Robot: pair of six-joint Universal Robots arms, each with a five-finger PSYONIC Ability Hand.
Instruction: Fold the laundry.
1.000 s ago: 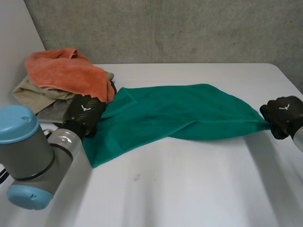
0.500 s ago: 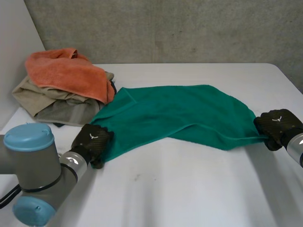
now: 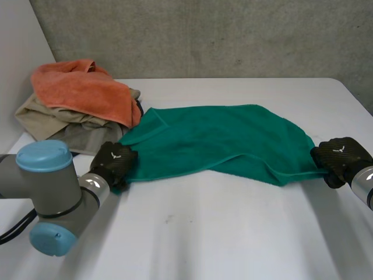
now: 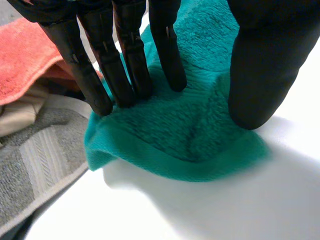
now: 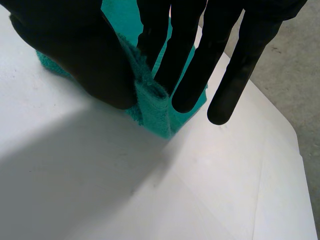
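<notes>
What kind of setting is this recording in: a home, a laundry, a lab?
Most likely a lab or test bench, not a home: a bare white table, a raw concrete wall behind it, and a small heap of towels beside the green towel being handled.

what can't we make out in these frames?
- Head view: the orange towel covers the beige and grey pile; its piece count cannot be told.
- Head view: the green towel lies folded over itself, hiding its lower layer.
- Head view: the backs of the left hand and right hand hide their fingers' hold on it.
- Left wrist view: the grey cloth beside the hand is cut off by the view's edge.
</notes>
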